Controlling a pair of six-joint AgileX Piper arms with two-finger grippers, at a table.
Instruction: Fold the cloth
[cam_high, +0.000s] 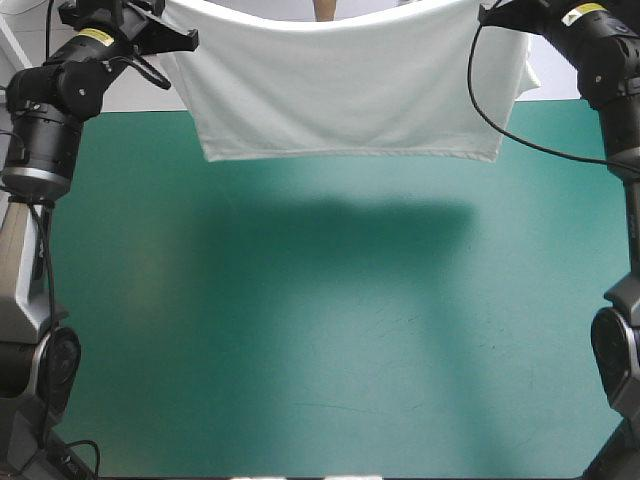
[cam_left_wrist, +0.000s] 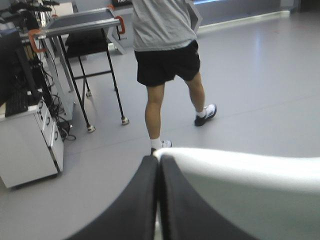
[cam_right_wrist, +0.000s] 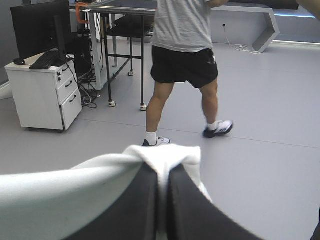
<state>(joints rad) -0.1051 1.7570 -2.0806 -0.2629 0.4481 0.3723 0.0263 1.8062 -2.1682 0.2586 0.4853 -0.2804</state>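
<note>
Writing is scarce: a yellow sticker (cam_high: 95, 36) sits on my left arm near the wrist and another yellow sticker (cam_high: 585, 12) on my right arm, each with dark print too small to read. The T-shirt (cam_high: 340, 90) itself shows as plain white cloth in every view.

It hangs in the air above the far edge of the counter (cam_high: 300, 380), stretched broadside between my two hands like a sheet on a line. Its upper edge sags in a shallow curve from one grip to the other. Its lower edge runs nearly straight and level, clear of the teal-green cover. The cloth is smooth, with only faint soft folds falling from the held corners. Past my right grip a loose flap of it droops toward the counter's right edge. A broad shadow (cam_high: 340, 225) lies on the cover below the hanging cloth, toward the far edge.

My left hand (cam_left_wrist: 159, 159) is clenched on the T-shirt: the black fingers meet in one pointed arch, and the white cloth comes out from between them and spreads off to one side. My right hand (cam_right_wrist: 164, 167) grips the same way, fingers all but closed. A bunched fold is pinched at their tips and draped over them, the rest running away beside the hand.
</note>
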